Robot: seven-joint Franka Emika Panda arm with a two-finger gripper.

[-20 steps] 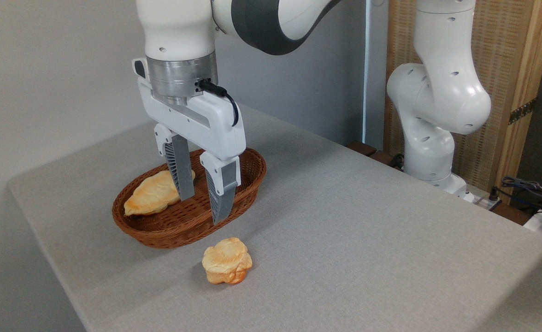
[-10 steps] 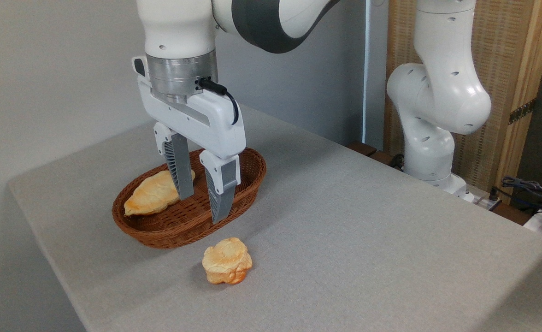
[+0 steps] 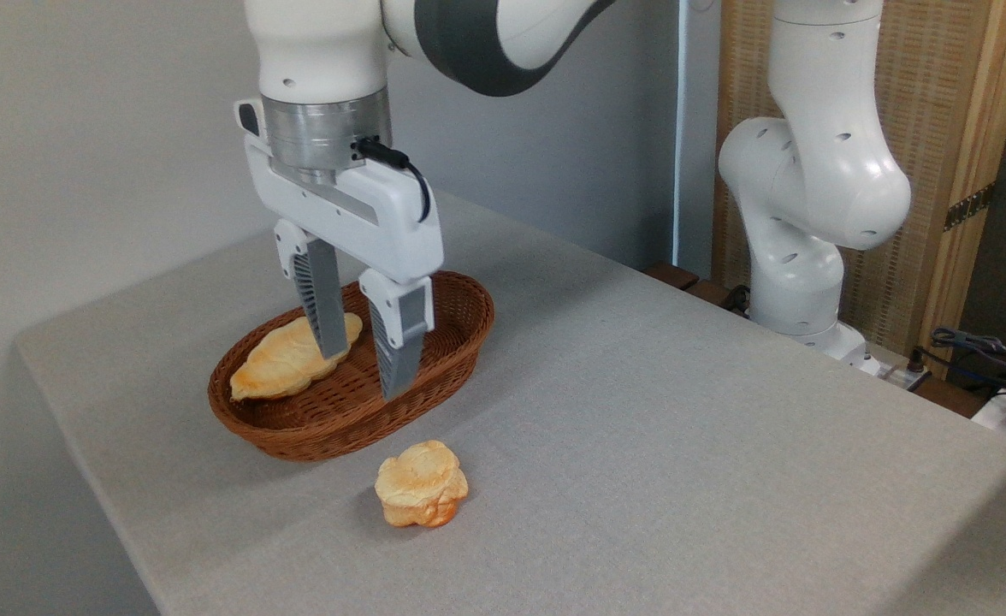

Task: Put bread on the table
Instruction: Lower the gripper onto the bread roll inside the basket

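Note:
The bread [image 3: 285, 363], an elongated golden-brown loaf with a ridged top, lies in the left half of the brown wicker basket [image 3: 447, 346]. My gripper [image 3: 359, 376] hangs open over the basket's middle with nothing between its fingers. Its left finger crosses in front of the loaf's right end, and whether it touches the loaf is unclear. The table [image 3: 640, 445] is covered in light grey cloth.
A small round flower-shaped bun [image 3: 421, 494] sits on the table just in front of the basket. The arm's white base [image 3: 798, 282] stands at the table's far right edge, with cables and a wooden panel behind it. The table's left edge runs close to the basket.
The gripper has shifted slightly left, staying open. The bread, basket and bun have not moved.

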